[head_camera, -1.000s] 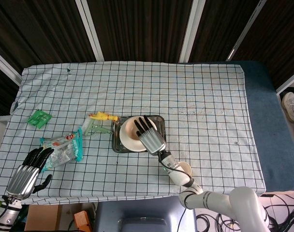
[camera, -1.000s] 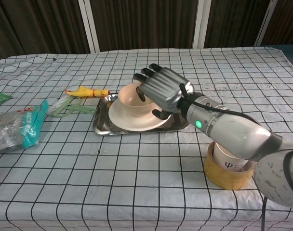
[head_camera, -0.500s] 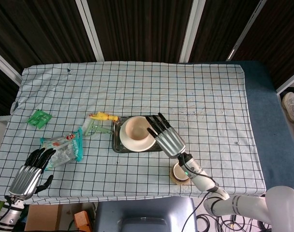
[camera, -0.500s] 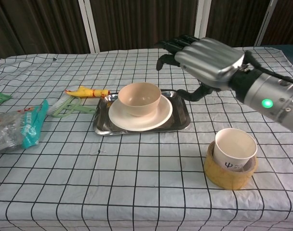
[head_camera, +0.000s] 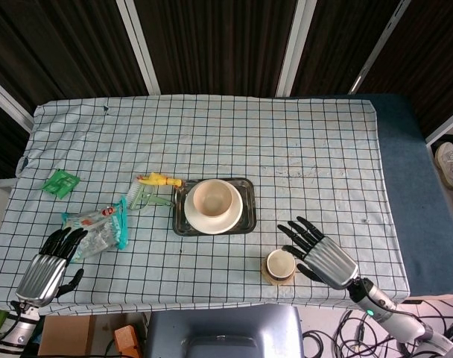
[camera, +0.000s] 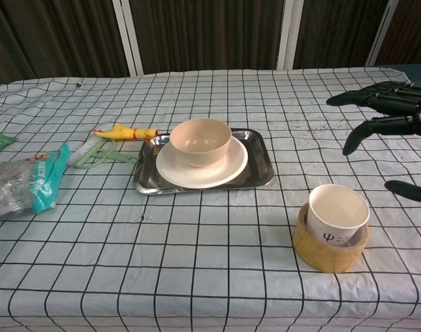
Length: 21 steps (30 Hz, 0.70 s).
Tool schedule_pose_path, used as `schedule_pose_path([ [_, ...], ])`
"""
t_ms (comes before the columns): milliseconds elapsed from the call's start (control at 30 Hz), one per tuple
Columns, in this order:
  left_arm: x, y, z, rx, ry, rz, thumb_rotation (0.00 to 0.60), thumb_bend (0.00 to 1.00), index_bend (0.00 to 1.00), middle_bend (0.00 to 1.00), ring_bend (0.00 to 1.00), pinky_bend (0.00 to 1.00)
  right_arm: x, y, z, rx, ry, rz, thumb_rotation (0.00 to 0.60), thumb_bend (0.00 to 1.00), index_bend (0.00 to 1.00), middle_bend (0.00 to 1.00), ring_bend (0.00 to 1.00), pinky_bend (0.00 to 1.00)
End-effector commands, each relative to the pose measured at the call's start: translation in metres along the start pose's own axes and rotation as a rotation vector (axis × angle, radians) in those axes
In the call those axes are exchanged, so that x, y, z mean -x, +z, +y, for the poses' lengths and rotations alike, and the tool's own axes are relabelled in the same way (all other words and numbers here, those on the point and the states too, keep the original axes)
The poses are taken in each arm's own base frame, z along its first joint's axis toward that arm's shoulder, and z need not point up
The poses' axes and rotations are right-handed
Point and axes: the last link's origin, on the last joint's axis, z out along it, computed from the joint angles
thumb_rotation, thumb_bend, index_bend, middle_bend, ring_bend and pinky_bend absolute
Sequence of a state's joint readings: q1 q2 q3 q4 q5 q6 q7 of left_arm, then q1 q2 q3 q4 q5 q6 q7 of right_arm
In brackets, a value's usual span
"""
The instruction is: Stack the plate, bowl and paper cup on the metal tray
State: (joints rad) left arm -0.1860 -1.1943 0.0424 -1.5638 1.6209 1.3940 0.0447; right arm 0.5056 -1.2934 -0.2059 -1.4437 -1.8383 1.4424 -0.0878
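Bowl [head_camera: 212, 200] sat in the plate [head_camera: 233, 217], both on the metal tray [head_camera: 247, 208]. Paper cup [head_camera: 279, 263] stood apart near the counter's [head_camera: 323, 149] front edge, nested in a tan ring holder [camera: 320, 255]. My right robot hand [head_camera: 321, 253] hovered just beside the cup, fingers spread, holding nothing. Left robot hand [head_camera: 49, 262] idled open at the near corner. Step in hand: the cup. I judged the next move: wrap it, lift clear of the holder, set it in the bowl.

The robot's right hand [head_camera: 320, 256] has lifted off the beige bowl [head_camera: 212, 199] and drawn back toward the table's near right edge. It now hovers with fingers spread just right of the white paper cup [head_camera: 279, 263].
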Motion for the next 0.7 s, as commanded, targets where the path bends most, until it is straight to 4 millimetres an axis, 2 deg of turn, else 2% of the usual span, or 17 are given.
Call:
schedule_pose_path([
  [33,0.0,0.0,0.0,-0.003,0.002,0.0,0.6,0.41,0.0,0.08,0.03,0.09,0.008,-0.011,0.001,-0.008,0.0,-0.03,0.6,0.31,0.32,0.0,0.0,0.0],
  [267,0.001,0.001,-0.001,-0.011,0.006,-0.003,0.6,0.41,0.0,0.08,0.03,0.09,0.024,-0.021,0.001,-0.016,0.019,-0.075,0.6,0.31,0.34,0.0,0.0,0.0],
  [533,0.0,0.001,-0.001,-0.011,0.006,-0.002,0.6,0.41,0.0,0.08,0.03,0.09,0.04,-0.009,-0.003,-0.019,0.035,-0.097,0.6,0.31,0.36,0.0,0.0,0.0],
  [700,0.0,0.0,-0.002,-0.013,0.003,-0.003,0.6,0.41,0.0,0.08,0.03,0.09,0.047,-0.006,-0.005,-0.026,0.041,-0.114,0.6,0.31,0.42,0.0,0.0,0.0],
])
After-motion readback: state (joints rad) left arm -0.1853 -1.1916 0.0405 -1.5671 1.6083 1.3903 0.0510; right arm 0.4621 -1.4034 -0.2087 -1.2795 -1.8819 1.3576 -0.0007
